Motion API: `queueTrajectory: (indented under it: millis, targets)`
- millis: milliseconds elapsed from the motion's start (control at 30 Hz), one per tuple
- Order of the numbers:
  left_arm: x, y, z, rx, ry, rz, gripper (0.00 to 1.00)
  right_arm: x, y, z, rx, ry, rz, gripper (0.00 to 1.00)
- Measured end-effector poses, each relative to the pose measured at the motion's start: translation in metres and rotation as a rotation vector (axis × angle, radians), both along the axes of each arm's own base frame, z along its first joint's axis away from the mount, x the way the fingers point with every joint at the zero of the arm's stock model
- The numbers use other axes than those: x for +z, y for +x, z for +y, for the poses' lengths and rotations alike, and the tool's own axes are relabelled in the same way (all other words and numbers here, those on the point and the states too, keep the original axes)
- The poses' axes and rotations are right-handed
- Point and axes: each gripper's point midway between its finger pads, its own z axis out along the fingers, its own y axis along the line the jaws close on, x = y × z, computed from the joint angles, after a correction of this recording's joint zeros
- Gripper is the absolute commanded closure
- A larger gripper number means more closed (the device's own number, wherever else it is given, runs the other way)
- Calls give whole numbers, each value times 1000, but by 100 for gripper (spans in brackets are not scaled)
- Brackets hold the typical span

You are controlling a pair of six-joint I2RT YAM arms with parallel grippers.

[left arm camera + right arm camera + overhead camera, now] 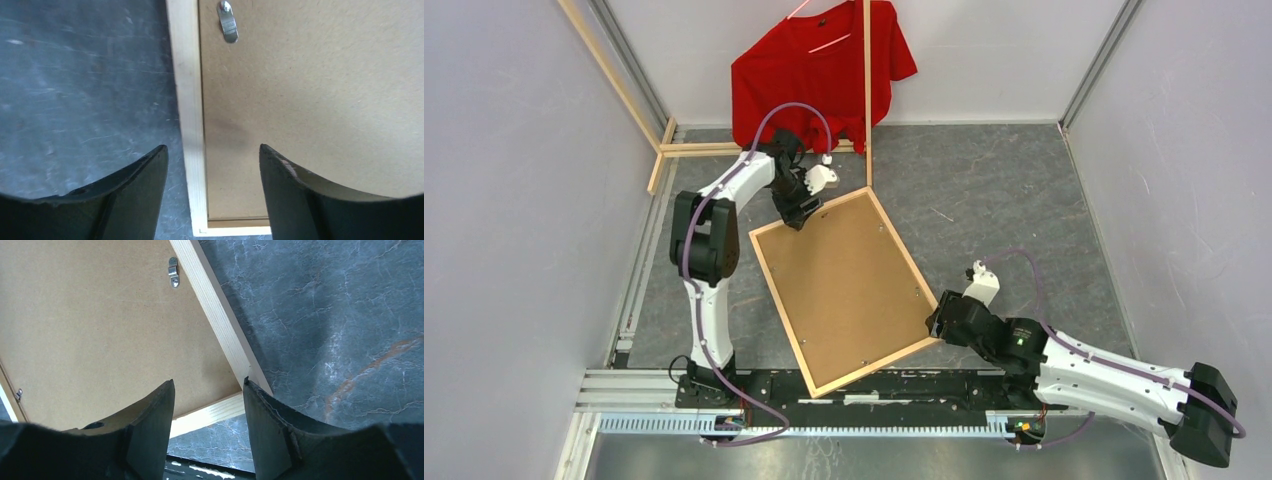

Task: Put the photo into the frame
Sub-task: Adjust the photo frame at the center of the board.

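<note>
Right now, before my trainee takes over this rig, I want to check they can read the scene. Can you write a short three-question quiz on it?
1. True or false: the frame lies back up, with a brown backing board filling it.
2. Pick one. Between the fingers of the left gripper lies: A) the frame's wood rail, B) the photo's corner, C) only bare table.
3. Short answer: can the photo be seen in any view?

Key: 1 true. 2 A. 3 no, only the backing board shows inside the frame.
</note>
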Motion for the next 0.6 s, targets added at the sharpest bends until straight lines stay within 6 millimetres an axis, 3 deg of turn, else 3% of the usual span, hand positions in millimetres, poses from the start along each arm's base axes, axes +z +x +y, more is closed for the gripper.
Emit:
queueTrajectory:
  millis: [100, 267, 433, 600]
  targets:
    - [-22, -7, 8, 2, 52, 62, 15, 1, 0, 1, 2, 7, -1, 41]
    - [-24, -8, 15, -2, 89, 69, 18, 4, 0, 2, 4, 24, -9, 41]
    - [-20, -3, 16, -3, 102, 61, 31, 7, 0, 3, 4, 36, -15, 43]
    - [-31, 0, 16, -23, 114, 105, 45, 10, 1, 4, 4, 51, -22, 44]
